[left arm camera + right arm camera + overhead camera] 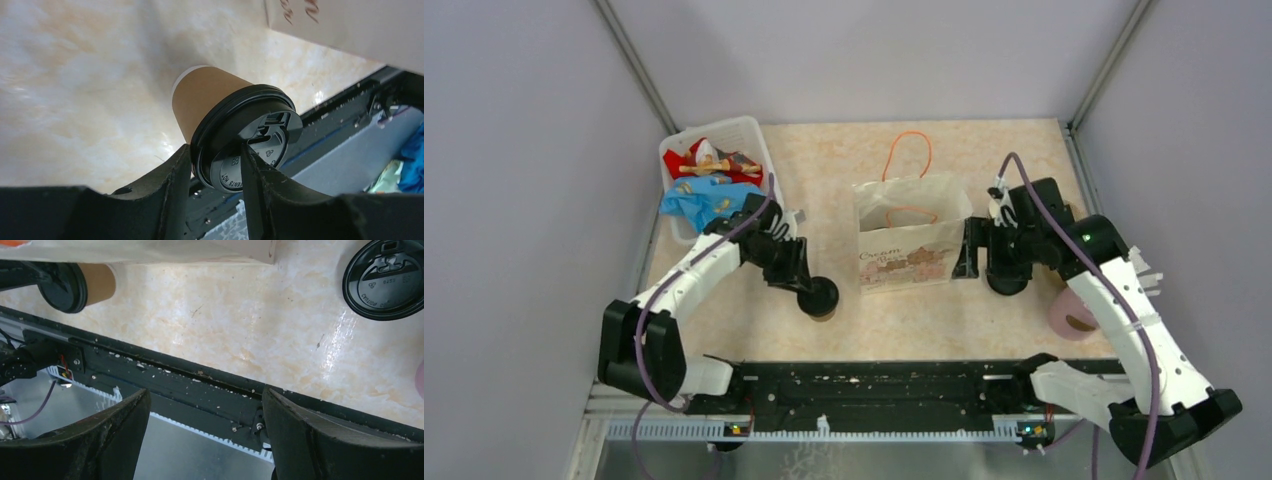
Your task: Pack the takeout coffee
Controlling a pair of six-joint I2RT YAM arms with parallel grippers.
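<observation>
One brown paper coffee cup [210,97] with a black lid [250,137] is in my left gripper [212,165]. The gripper is shut on the lid's rim, one finger outside and one on the lid top. In the top view this cup [820,299] is left of the paper bag, at my left gripper [809,285]. I cannot tell if its base touches the table. A loose black lid [384,280] shows right of the bag. In the top view that lid [1007,283] sits beneath my right gripper [989,268]. My right gripper [205,407] is open and empty.
A cream paper bag [911,235] with orange handles stands open mid-table. A white basket [752,135] of wrappers sits at the back left. A pink cup [1074,315] stands at the right, beside my right arm. The black rail [874,385] runs along the near edge.
</observation>
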